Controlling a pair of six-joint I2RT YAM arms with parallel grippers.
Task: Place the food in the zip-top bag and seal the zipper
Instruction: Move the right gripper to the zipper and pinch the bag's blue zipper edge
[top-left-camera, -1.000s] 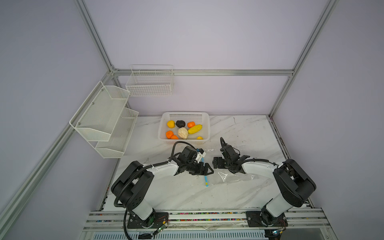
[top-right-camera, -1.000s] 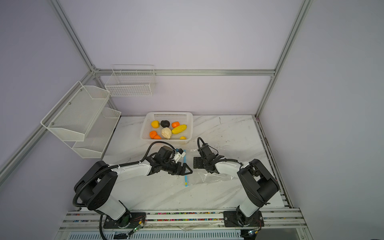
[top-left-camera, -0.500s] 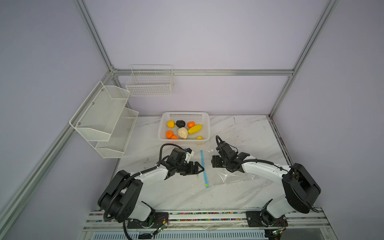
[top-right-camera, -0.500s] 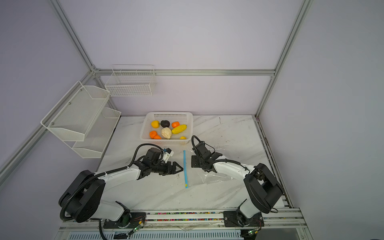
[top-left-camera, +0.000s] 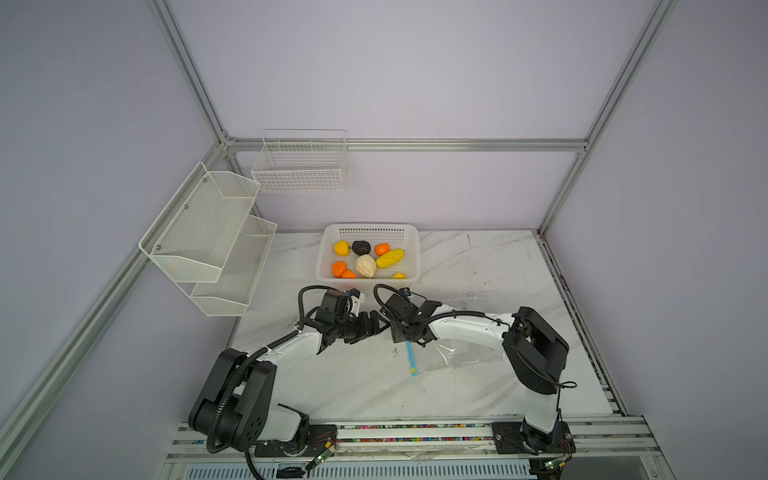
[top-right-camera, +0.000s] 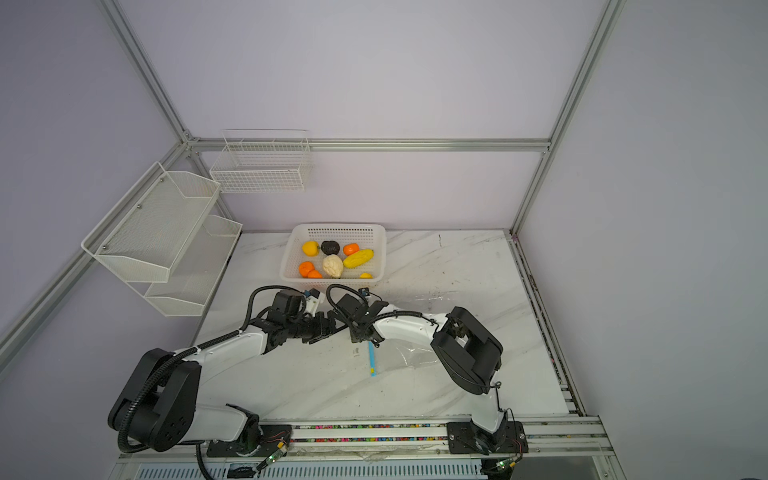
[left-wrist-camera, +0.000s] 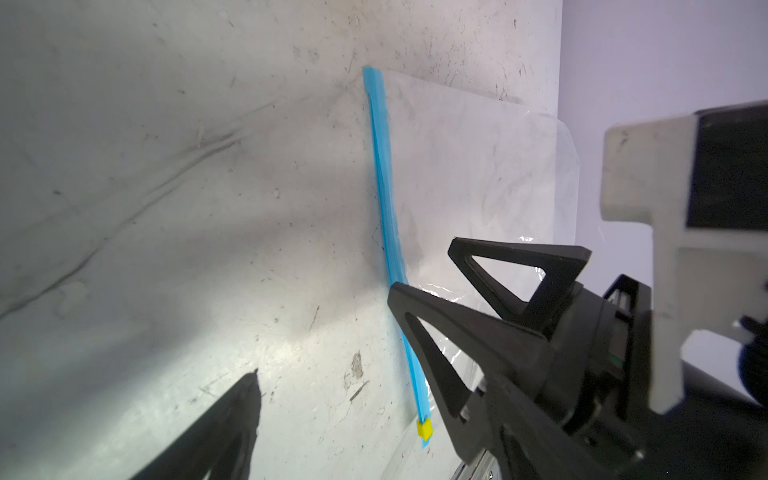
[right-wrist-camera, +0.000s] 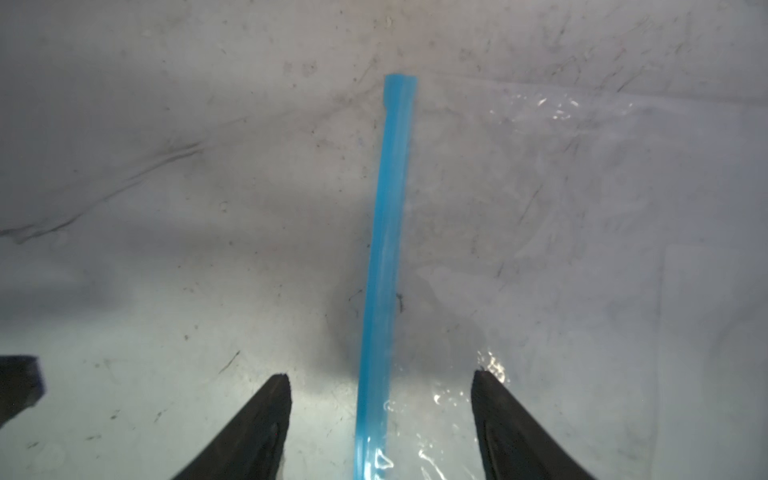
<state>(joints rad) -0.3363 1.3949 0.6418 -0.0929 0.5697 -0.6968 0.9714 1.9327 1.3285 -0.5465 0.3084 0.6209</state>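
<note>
**Bimanual workcell, from above and from both wrists.**

**Bag.** The clear bag (top-left-camera: 469, 353) lies on the marble tabletop (top-left-camera: 478, 266) on the right arm's side, partly under that arm. Its plastic is wrinkled and catches the light. The blue zipper (top-left-camera: 411, 359) forms the bag's edge toward the middle of the tabletop. A yellow slider (left-wrist-camera: 424, 430) sits at one end of the strip. The top views show that it is the front end.

**Right gripper** (right-wrist-camera: 380, 374). It hangs low over the zipper with its jaws released and spread. One finger stands on either side of the blue strip, and neither touches it. Nothing is grasped.

**Left gripper** (top-left-camera: 376, 330). It is just beside the right gripper, with its tips pointing toward it, on the bare-tabletop side of the zipper. Its jaws are released, with nothing between them. The left wrist view shows one of its fingers (left-wrist-camera: 232, 424) over bare marble, and the other in front of the right gripper.

**Food** (top-left-camera: 365, 266). All eight pieces lie in the white perforated basket (top-left-camera: 368, 227) at the back of the tabletop, behind both grippers:
- three orange pieces
- a round yellow piece
- a long yellow piece
- a small yellow piece
- a bumpy cream piece
- a dark piece

**Surroundings.** A white two-tier mesh shelf (top-left-camera: 208, 224) hangs on the left wall. A wire rack (top-left-camera: 299, 166) hangs on the back wall.
</note>
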